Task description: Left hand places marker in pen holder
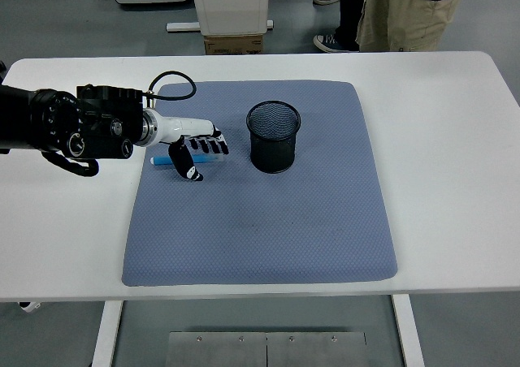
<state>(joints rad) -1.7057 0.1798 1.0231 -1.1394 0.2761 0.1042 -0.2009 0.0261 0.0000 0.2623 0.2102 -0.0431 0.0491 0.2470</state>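
Table: a white table (pixel 455 140) with a big blue-grey mat (pixel 268 221) lying flat on it.

Pen holder: a black mesh pen holder (pixel 273 136) stands upright on the mat, toward the far side. From the middle of the mat it sits at about 12 o'clock. I can see only dark mesh inside it.

Marker: a blue marker (pixel 171 162) lies flat on the mat. It is at about 9 o'clock from the pen holder, with bare mat between them. Only its left end shows well. The rest is under the fingers.

Left hand: the left hand (pixel 193 148) comes in from the left on a thick black arm (pixel 65 127). It has a white back and black fingertips. The fingers point toward the pen holder and are bent down over the marker. The thumb (pixel 185 163) pokes down toward the near side of the marker. I cannot tell if the fingers have a real hold on the marker, or if it is off the mat at all.

Cable: a thin black cable (pixel 172 83) loops up from the wrist.

Far side: people's legs and shoes (pixel 390 14) stand on the floor past the table, at about 1 o'clock from the pen holder. A box (pixel 233 42) sits there too.
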